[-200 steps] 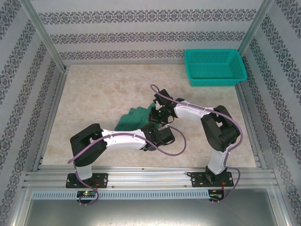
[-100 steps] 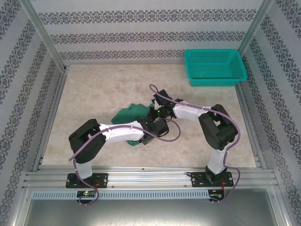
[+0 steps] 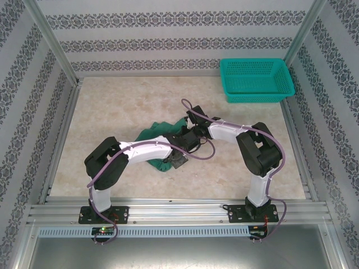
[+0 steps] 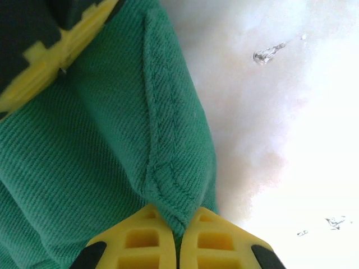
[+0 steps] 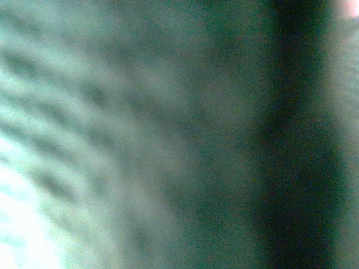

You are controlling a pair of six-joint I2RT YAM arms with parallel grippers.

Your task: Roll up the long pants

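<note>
Left end effector (image 4: pixel 179 245) has just snapped narrow, pinching a pants (image 3: pixel 152 134) seam; right end effector (image 3: pixel 189 130) is clamped on cloth too. Pants sit bunched on worktop (image 3: pixel 112 106), well clear of basket (image 3: pixel 257 81). Next roll looks ready.

Robot test cell in a lab

A left arm (image 3: pixel 143 152) and a right arm (image 3: pixel 227 130) are bolted to a metal rail (image 3: pixel 179 212) at the edge of a marble-look table (image 3: pixel 112 106). Aluminium posts (image 3: pixel 56 47) and patterned wall panels (image 3: pixel 168 42) box it in. A teal plastic basket (image 3: pixel 258 96) sits at the far right.
</note>
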